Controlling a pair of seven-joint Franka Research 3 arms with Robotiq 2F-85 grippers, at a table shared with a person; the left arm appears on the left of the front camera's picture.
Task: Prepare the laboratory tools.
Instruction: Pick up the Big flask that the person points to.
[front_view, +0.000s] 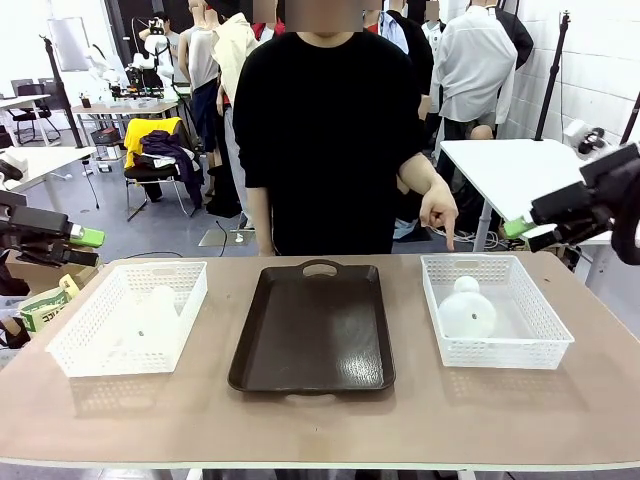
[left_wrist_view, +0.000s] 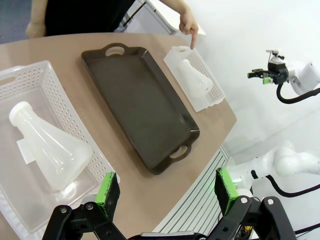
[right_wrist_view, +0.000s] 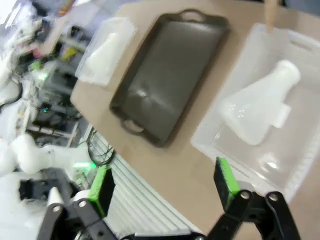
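**Inspector:** Condition of each tool?

**Assessor:** The left tool (front_view: 88, 246) is raised near the left end of the counter (front_view: 320, 420). Its jaws are spread wide and hold nothing. The right tool (front_view: 522, 233) is raised near the right end, equally wide and empty. Neither touches any item.

**Inspector:** Location of the flasks?

**Assessor:** The left flask (front_view: 150, 315) lies on its side in the left basket (front_view: 120, 362). The right flask (front_view: 467, 308) lies on its side in the right basket (front_view: 500, 355), with its neck toward the far wall. The dark tray (front_view: 315, 320) sits between the baskets with nothing on it.

**Inspector:** Any other party?

**Assessor:** A person stands at the far side. The person's hand (front_view: 438, 210) points one finger down, just above the far rim of the right basket.
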